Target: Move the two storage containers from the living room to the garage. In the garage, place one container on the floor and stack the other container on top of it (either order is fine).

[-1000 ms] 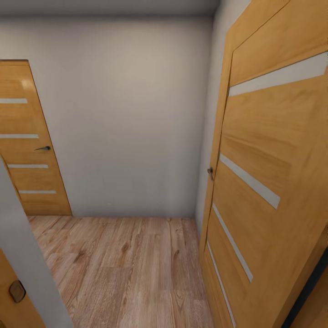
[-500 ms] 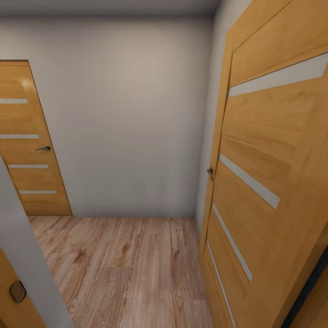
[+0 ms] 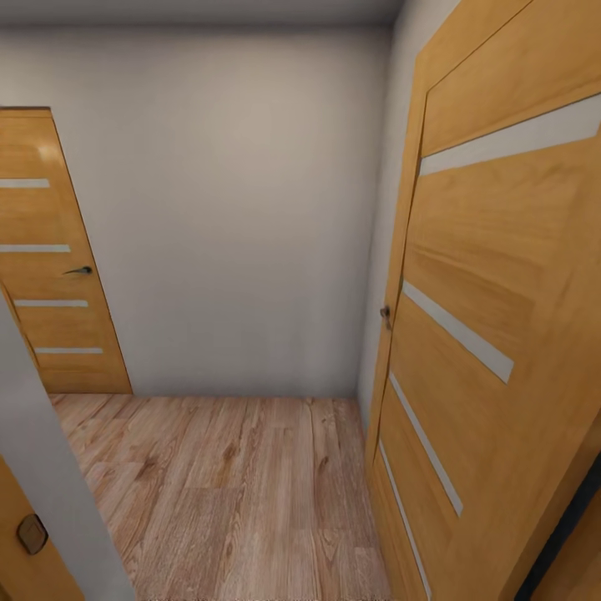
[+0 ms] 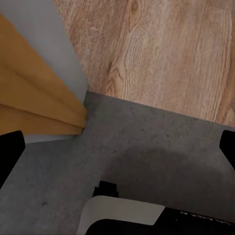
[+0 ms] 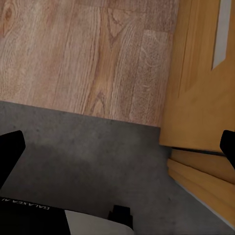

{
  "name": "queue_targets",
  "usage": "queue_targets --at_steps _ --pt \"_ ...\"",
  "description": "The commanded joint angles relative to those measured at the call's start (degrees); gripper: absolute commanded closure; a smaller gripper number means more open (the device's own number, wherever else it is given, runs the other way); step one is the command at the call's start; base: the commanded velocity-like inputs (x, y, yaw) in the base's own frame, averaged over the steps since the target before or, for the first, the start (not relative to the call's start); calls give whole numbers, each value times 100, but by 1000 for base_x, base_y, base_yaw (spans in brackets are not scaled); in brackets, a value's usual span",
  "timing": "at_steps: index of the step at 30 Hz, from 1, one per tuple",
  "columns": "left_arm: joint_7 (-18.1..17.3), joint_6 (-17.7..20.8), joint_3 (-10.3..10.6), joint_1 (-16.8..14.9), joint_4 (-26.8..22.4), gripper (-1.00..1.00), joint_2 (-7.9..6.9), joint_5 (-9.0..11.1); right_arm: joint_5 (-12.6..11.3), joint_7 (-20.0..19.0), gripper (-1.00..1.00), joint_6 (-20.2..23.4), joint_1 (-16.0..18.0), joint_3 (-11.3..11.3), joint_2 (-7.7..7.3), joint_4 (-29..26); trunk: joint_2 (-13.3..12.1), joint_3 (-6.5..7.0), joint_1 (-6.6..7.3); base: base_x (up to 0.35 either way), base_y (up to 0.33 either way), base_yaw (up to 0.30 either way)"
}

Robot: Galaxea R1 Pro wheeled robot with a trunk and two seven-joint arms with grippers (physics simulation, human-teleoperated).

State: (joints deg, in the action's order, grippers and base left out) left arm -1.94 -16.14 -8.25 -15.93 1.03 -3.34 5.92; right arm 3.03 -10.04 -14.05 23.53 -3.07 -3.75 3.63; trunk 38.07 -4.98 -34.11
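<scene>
The two storage containers are out of view. My left gripper (image 4: 117, 149) is open, its dark fingertips (image 4: 10, 152) far apart with nothing between them. It hangs over dark grey concrete floor (image 4: 147, 142) that meets light wood planks (image 4: 161, 49) at a threshold. My right gripper (image 5: 117, 149) is also open and holds nothing, above the same grey floor (image 5: 98, 147) beside a wooden door's lower edge (image 5: 200, 73).
Ahead lies a small hallway with wood plank flooring (image 3: 225, 484) ending at a white wall (image 3: 234, 209). An open wooden door (image 3: 501, 334) stands close on the right, a closed one (image 3: 50, 250) at the left. A white wall corner (image 3: 50, 501) juts in at near left.
The whole head view has shifted very slightly, so the camera moved a touch. Nothing else differs.
</scene>
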Motion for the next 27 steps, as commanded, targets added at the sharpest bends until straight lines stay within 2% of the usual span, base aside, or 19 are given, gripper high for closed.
queue_targets --at_steps 1,11,27 --pt "-20 -21 -1 -7 11 -100 0 58 30 2 -100 -45 11 -27 0 24 9 -12 -2 0 0 0" --pt "-17 -21 -1 -7 11 -100 0 58 30 2 -100 -45 11 -27 0 24 9 -15 -2 23 0 0" --pt "-16 -21 -4 -7 11 -100 0 58 30 2 -100 -45 11 -27 -1 24 9 -15 -2 271 0 0"
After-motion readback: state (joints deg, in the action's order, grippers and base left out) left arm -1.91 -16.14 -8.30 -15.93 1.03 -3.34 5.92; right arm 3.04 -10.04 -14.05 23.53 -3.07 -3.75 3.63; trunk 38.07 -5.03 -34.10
